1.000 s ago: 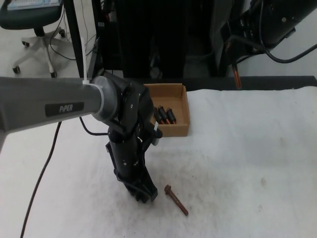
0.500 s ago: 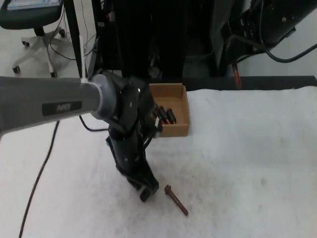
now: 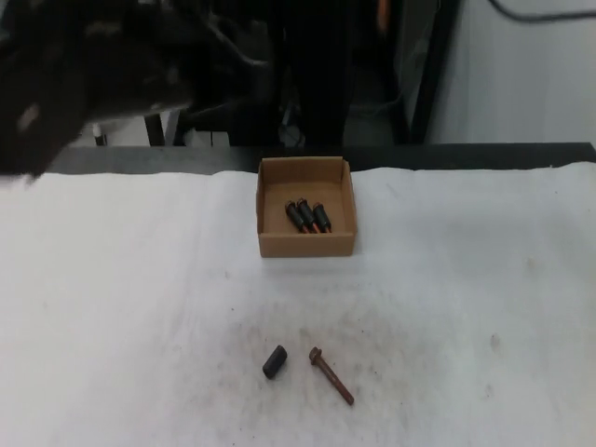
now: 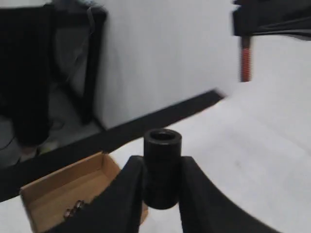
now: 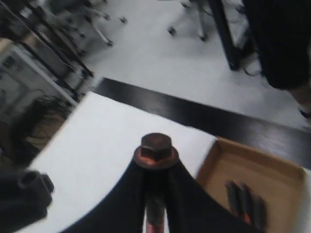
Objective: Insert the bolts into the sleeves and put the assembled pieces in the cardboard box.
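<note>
Nearest on the white table (image 3: 466,307), a loose sleeve (image 3: 275,361) lay just beside a loose bolt (image 3: 331,375), not touching it. Farther back stood the box (image 3: 305,245), open, with three assembled pieces (image 3: 308,216) lying side by side inside.

Left hand (image 4: 161,177): fingers clamped on a black sleeve (image 4: 163,143), its open end toward the wrist camera, held above the table with the box beyond.

Right hand (image 5: 156,187): fingers clamped on the shank of a rusty bolt (image 5: 156,148), hex head toward the camera, box beyond.

Held bolt and held sleeve were apart, not yet mated.
</note>
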